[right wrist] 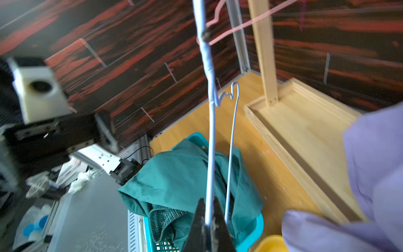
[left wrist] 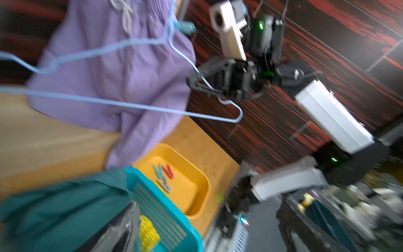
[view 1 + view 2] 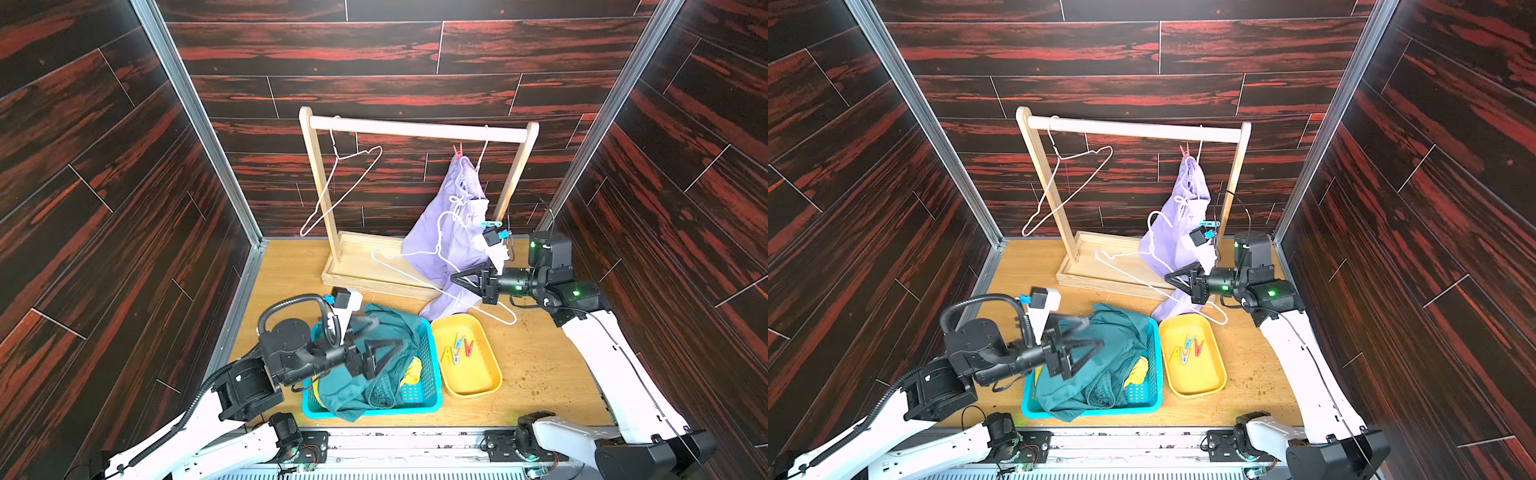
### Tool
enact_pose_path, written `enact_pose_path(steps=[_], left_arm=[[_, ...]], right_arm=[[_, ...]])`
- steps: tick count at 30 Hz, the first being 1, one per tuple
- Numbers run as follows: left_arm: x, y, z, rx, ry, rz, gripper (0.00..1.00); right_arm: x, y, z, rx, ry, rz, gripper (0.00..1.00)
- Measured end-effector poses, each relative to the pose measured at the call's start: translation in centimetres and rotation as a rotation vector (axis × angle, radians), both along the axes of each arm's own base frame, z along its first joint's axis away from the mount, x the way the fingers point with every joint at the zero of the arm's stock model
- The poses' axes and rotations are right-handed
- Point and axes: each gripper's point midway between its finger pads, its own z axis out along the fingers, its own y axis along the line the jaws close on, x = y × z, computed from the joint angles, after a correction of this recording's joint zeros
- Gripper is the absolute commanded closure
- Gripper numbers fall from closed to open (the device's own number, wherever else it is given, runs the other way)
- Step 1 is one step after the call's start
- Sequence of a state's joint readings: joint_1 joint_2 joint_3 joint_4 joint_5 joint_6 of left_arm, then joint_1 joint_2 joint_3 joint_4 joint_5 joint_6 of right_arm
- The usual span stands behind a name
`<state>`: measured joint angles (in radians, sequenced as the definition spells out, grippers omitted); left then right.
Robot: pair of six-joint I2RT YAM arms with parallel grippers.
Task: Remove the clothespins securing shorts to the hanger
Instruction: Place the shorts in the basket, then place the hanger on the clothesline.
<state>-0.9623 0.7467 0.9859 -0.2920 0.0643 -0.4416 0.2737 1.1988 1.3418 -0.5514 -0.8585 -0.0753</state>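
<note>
Lavender shorts [image 3: 440, 241] [image 3: 1167, 245] hang steeply from the rack's right end. A red clothespin [image 3: 458, 151] grips their top and a blue clothespin [image 3: 490, 225] [image 2: 185, 27] sits lower on the waist. My right gripper [image 3: 454, 277] [image 1: 209, 209] is shut on the wire of a loose light-blue hanger [image 3: 415, 274] [image 1: 210, 131] that leans across those shorts. My left gripper [image 3: 386, 332] [image 2: 207, 209] hovers open and blurred over the teal shorts [image 3: 399, 328], holding nothing. The teal shorts lie in a blue basket [image 3: 374, 411] with yellow shorts [image 3: 413, 370]. Several loose clothespins [image 3: 457, 347] [image 2: 163, 174] lie in a yellow tray [image 3: 478, 386].
The wooden rack [image 3: 415, 129] stands on its base at the back. A bare wire hanger [image 3: 336, 187] dangles from its left end. Basket and tray sit side by side at the front. Dark panel walls close in the left, right and back.
</note>
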Motion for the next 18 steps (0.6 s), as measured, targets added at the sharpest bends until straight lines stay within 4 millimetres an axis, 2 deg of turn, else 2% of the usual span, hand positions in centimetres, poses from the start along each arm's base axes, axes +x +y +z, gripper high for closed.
enact_pose_path(steps=[3,6,9,14,18], left_arm=[[2.4,0.4,0.1,0.078,-0.101,0.112,0.00],[4.1,0.2,-0.1,0.189,-0.189,0.152,0.01],[5.5,-0.4,1.4,0.260,-0.279,0.152,0.03],[6.6,0.5,3.4,0.308,-0.383,0.125,0.04],[6.0,0.0,3.1,0.387,-0.439,0.018,0.04]], right_arm=[[-1.0,0.3,0.4,0.006,-0.080,0.081,1.00],[-2.0,0.5,0.1,0.001,-0.138,0.153,1.00],[-2.9,0.5,-0.5,-0.014,-0.179,0.208,1.00],[-4.1,0.2,-1.7,-0.047,-0.237,0.271,1.00],[-5.2,0.0,-2.5,-0.073,-0.296,0.326,1.00]])
